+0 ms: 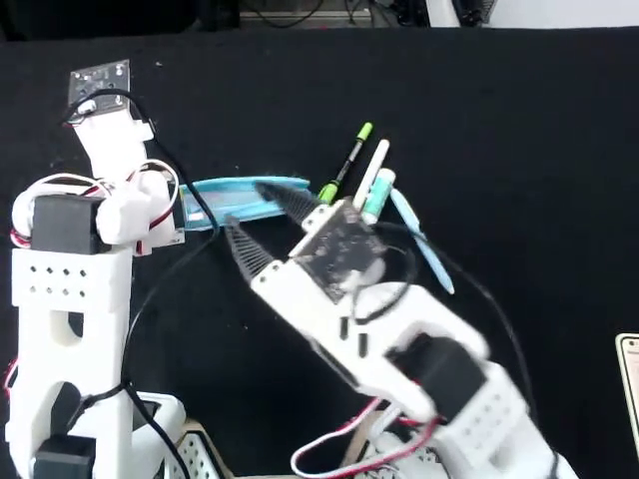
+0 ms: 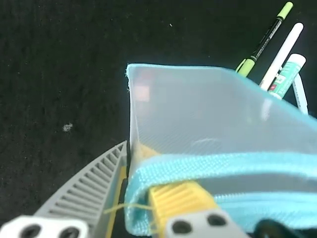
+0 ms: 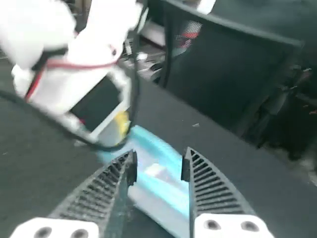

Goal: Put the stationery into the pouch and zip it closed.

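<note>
The translucent pouch (image 1: 240, 200) with a light blue zip edge is held above the black cloth. My left gripper (image 1: 184, 216) is shut on its left end; in the left wrist view the pouch (image 2: 198, 114) sits pinched at my gripper (image 2: 132, 148), between a grey finger and a yellow pad. My right gripper (image 1: 244, 205) stands open with its black fingers on either side of the pouch's zip edge (image 3: 158, 173). Beyond the pouch lie a green-and-black pen (image 1: 347, 160), a white pen (image 1: 371, 165), a teal-capped marker (image 1: 379, 195) and a light blue pen (image 1: 419, 239).
The left arm's white body (image 3: 74, 59) rises close behind the pouch in the right wrist view. A small metal plate (image 1: 100, 80) sits on the left arm at the back left. A pale card (image 1: 629, 369) shows at the table's right edge.
</note>
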Robot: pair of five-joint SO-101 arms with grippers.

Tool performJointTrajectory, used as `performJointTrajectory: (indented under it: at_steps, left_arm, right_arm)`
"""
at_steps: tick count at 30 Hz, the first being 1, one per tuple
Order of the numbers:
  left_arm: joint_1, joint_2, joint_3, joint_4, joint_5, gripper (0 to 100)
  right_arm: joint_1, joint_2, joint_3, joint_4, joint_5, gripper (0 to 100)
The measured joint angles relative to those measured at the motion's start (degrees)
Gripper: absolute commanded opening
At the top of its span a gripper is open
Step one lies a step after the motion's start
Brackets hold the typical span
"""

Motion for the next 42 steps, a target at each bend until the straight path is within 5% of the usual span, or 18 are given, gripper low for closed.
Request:
performJointTrajectory:
  at_steps: [6,14,20,31,42]
  left_arm:
    - [0.0,0.2,0.0,0.0,0.0,3]
    - [0.0,0.3,0.0,0.0,0.0,3]
    - [-0.1,0.3,0.0,-0.2,0.0,3]
    - [-0.1,0.2,0.6,-0.2,0.0,3]
    - [-0.1,0.2,0.6,-0.2,0.0,3]
  right_arm:
    - [17.7,3.1,-13.6,13.5,0.7,13.4]
    - [36.6,24.7,-14.4,20.2,0.7,13.5]
    - [38.0,45.5,-14.7,18.7,-0.4,13.7]
    - [38.3,73.8,-29.9,13.3,-19.9,13.8]
    - [38.4,92.9,-47.0,13.3,-21.3,13.8]
